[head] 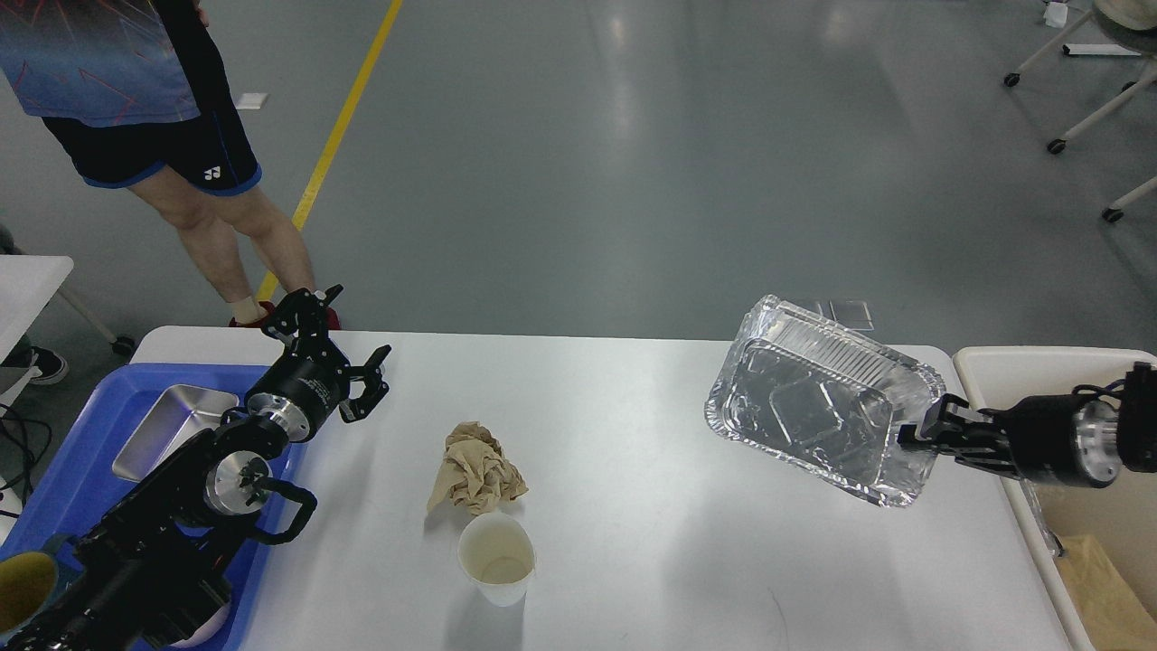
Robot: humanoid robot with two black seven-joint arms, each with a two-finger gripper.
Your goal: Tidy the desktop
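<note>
The white desktop fills the lower view. A crumpled brown paper napkin lies left of centre, with a white paper cup standing just in front of it. My right gripper is shut on the right end of a foil tray and holds it tilted above the right part of the desktop. My left gripper is open and empty above the desktop's far left corner, by the blue tub.
The blue tub holds a steel tray. A beige bin with brown paper inside stands at the right edge. A person's legs stand beyond the far left corner. Chair wheels show at the far right.
</note>
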